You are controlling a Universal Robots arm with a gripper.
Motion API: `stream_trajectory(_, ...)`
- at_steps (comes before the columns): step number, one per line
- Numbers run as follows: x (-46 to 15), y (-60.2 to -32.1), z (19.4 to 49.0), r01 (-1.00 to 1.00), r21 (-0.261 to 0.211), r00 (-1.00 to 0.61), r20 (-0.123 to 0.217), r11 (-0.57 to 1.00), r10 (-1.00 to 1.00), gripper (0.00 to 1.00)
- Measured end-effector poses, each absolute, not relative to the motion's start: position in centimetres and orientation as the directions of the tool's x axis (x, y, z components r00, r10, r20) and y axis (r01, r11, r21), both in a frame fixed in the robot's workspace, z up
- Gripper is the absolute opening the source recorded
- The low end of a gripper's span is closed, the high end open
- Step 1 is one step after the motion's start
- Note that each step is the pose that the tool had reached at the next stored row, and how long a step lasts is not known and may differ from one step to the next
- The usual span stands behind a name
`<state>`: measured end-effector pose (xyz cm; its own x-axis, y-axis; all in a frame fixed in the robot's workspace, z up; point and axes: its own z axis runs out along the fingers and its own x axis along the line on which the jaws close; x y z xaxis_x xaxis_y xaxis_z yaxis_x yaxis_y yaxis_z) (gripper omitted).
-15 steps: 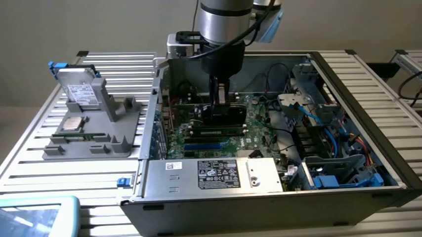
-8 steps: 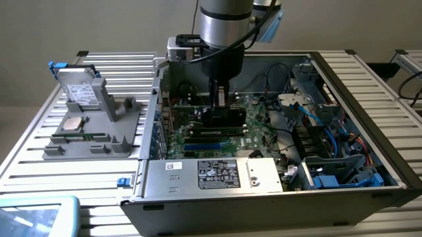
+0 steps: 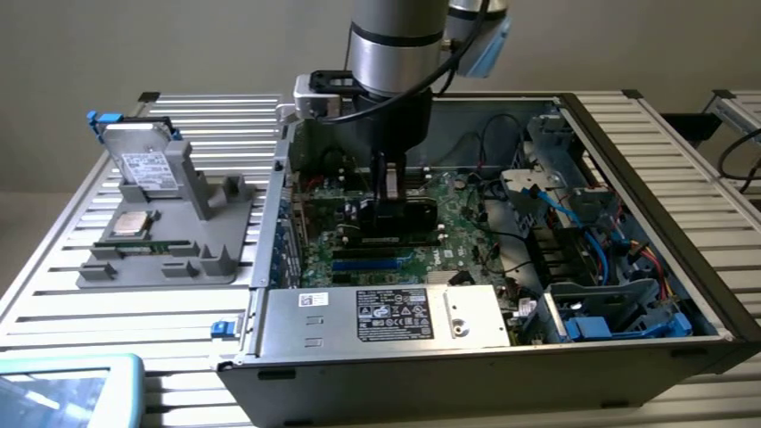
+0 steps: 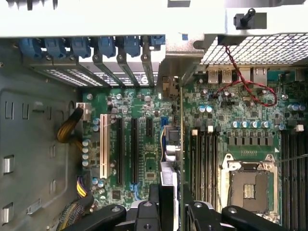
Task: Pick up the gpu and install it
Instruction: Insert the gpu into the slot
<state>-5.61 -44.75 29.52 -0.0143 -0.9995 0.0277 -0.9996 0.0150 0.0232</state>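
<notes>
A: Where was the gpu [image 3: 398,221]?

B: It was inside the open computer case [image 3: 666,187], standing on its edge over the motherboard [image 3: 470,223]. The pincer [image 3: 389,189] was closed on its upper part.

A: Was it seated in a slot?

B: I could not tell. In the wrist view it stood edge-on between the 2 fingers [image 4: 144,214], beside the long black slots [image 4: 118,149].

A: And on the bench [image 3: 60,267]?

B: A gray holder [image 3: 202,259] carried a hard drive [image 3: 145,165], just beside the case.
</notes>
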Motion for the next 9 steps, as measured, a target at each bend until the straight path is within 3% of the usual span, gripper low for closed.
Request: stream_trajectory(9,-5.6,-45.5,27.9,-1.000,0.023,-0.014,0.028,0.015,-1.000,0.27)
